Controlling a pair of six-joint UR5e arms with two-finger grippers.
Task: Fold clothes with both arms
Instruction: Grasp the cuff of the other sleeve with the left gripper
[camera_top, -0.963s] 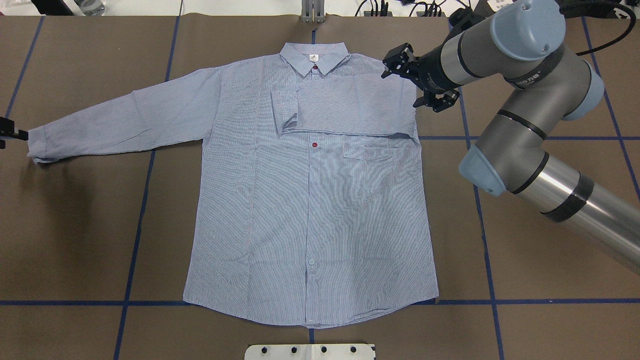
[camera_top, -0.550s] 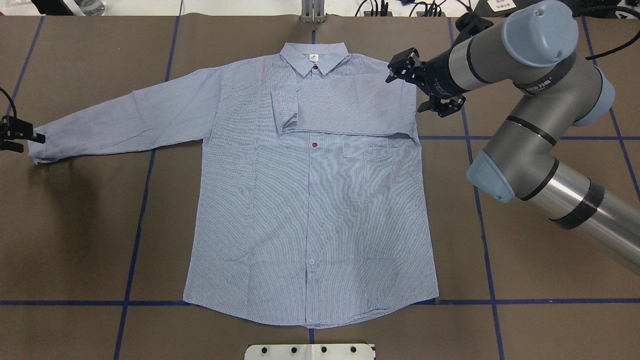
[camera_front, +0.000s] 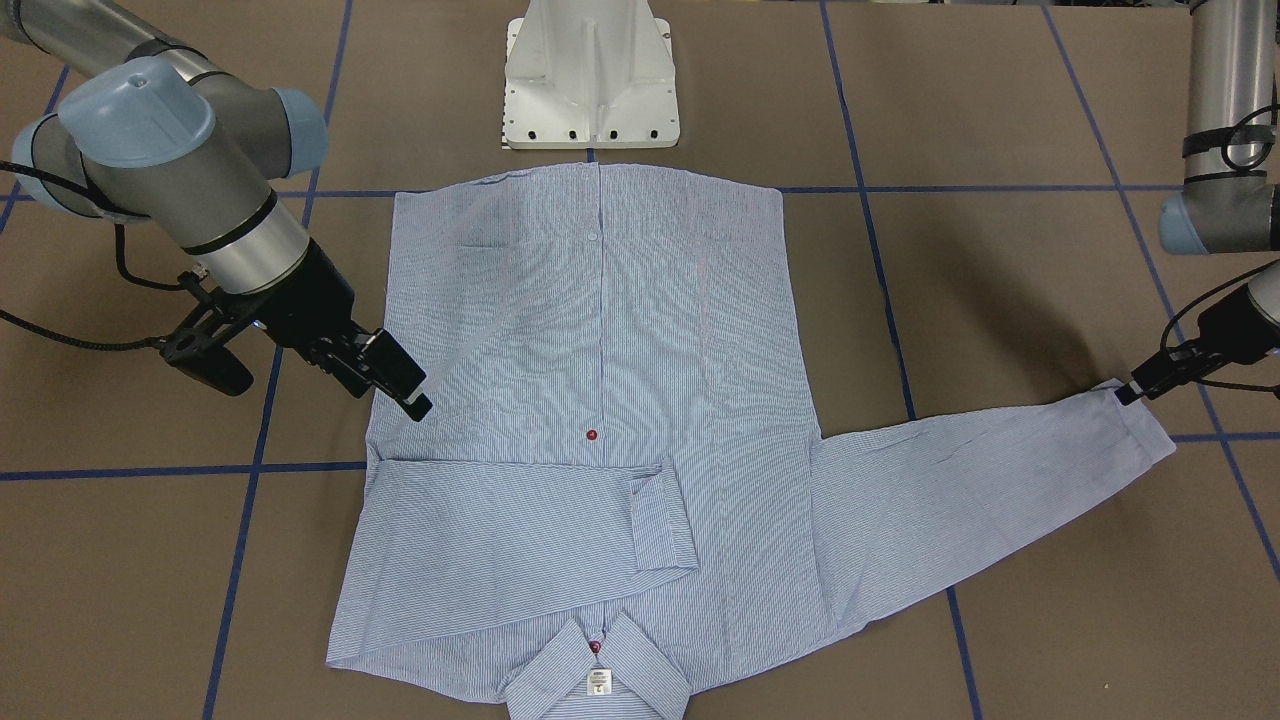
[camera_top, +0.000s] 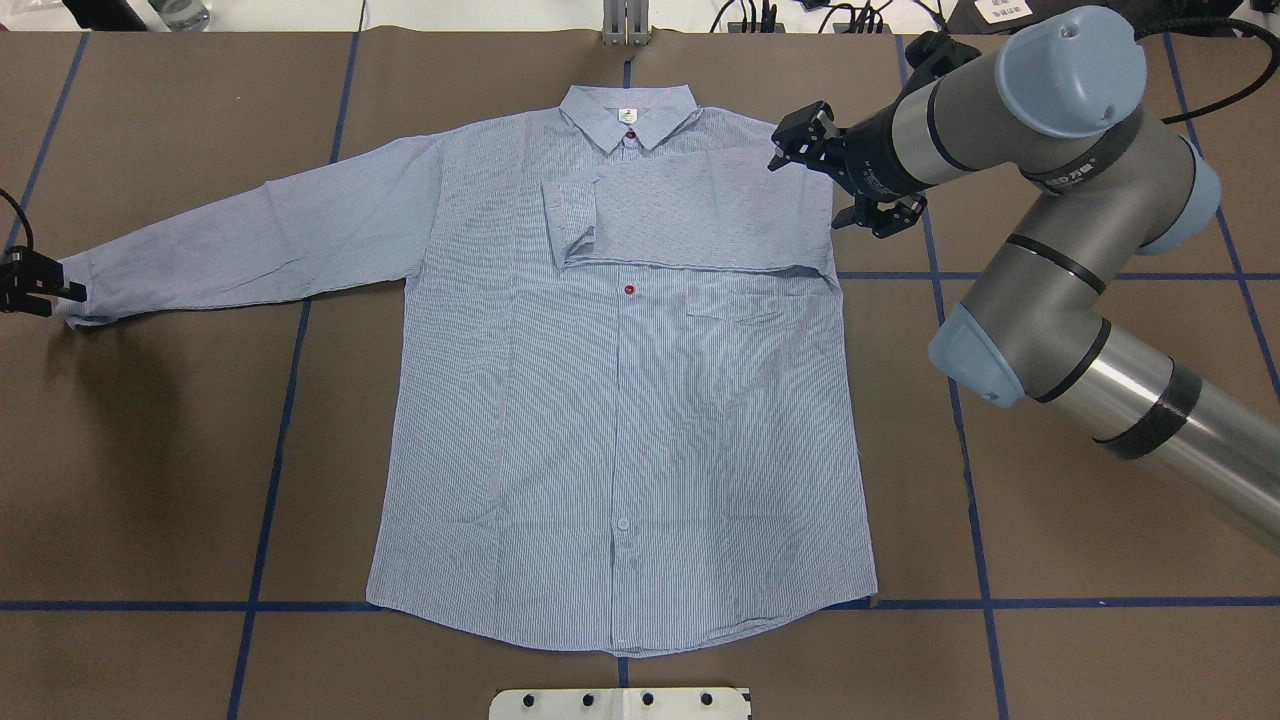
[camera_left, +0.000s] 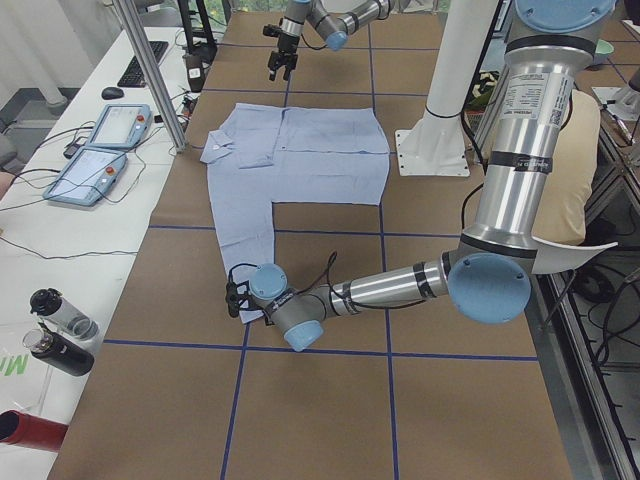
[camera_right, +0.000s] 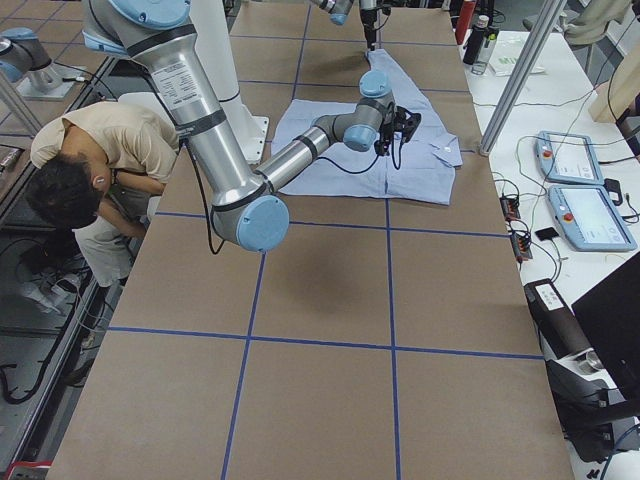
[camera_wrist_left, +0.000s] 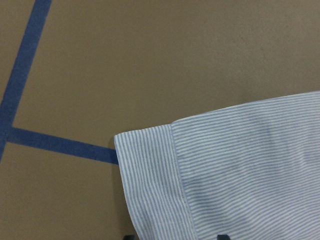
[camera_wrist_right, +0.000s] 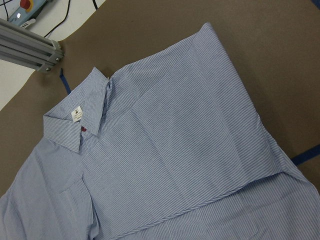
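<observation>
**Shirt flat on bench; left gripper at cuff, right gripper by shoulder**

You have one shirt (camera_top: 620, 420) lying face up, centred on the bench (camera_top: 1000, 500). Its collar (camera_top: 628, 115) points away from the robot and its hem lies nearest the base. The cloth is thin, light blue with fine white stripes, and lies smooth with only faint creases. The collar carries a small white label (camera_front: 599, 681). Red and pale buttons (camera_top: 629, 291) run down the front, and a chest pocket (camera_top: 735, 300) sits just below the folded sleeve (camera_top: 700, 215). That sleeve, on the robot's right, lies across the chest as a flat band, its end doubled near the button line. The other sleeve (camera_top: 250, 245) stretches straight out to the robot's left. The bench surface is matt brown, marked with blue tape (camera_top: 150, 605) in a grid.

The left gripper (camera_top: 45, 288) sits low at the end of the outstretched sleeve. Its fingertips (camera_wrist_left: 222, 236) stand apart, with the cuff (camera_wrist_left: 155, 180) between them, not clamped.

The right gripper (camera_top: 790, 150) holds nothing and hangs at the shirt's right shoulder edge, beside the folded sleeve. Its jaws are wide open.
</observation>
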